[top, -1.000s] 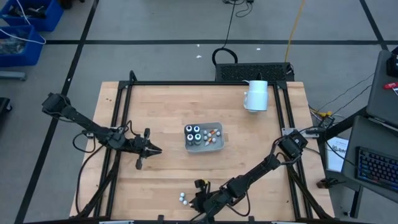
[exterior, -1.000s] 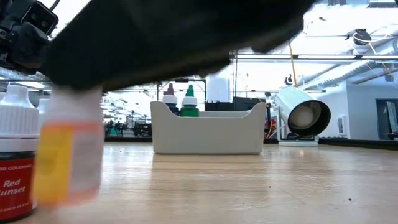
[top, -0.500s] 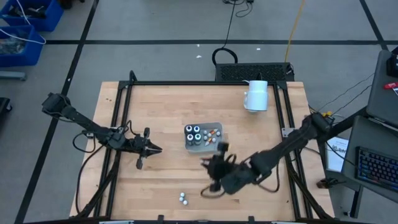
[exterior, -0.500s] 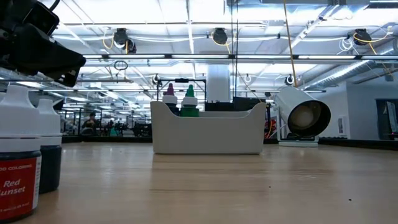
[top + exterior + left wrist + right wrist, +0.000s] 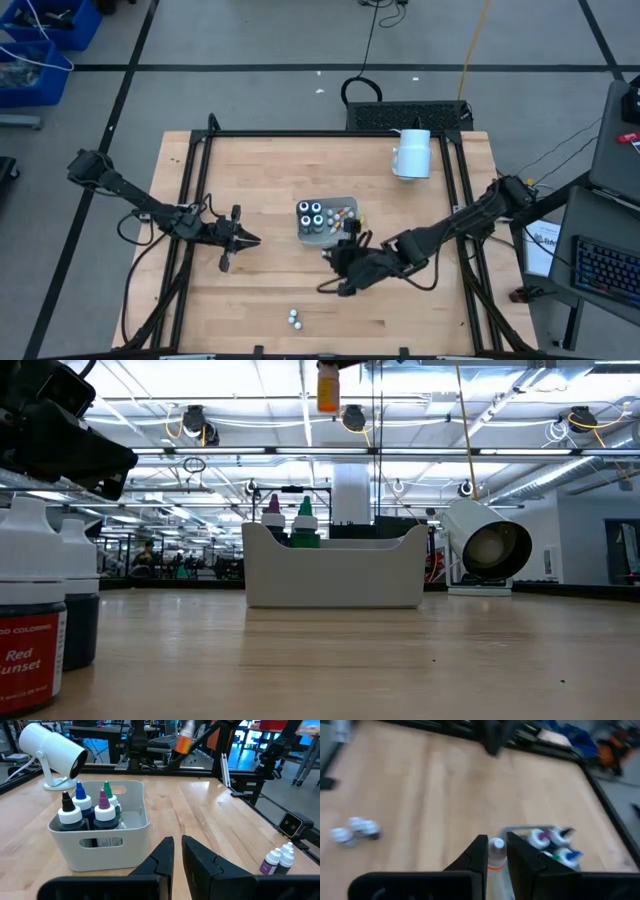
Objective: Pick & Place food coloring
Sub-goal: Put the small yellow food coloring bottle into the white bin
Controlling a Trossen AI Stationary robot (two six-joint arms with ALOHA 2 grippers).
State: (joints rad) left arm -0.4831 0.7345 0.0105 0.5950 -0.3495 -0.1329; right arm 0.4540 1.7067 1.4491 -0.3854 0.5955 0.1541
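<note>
Orange-banded and light, the small bottle your right pincer pinches by its white cap hangs over the counter just near of the tray; left pincer, nearly closed, waits empty.

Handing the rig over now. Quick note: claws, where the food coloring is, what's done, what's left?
Right claw: shut on an orange-labelled bottle, carried in the air next to the tray.
Left claw: shut, empty, parked left of the tray.
Done: four capped bottles stand in the tray.
Left: drop this bottle in, then fetch the three bottles near the table's front edge.
</note>
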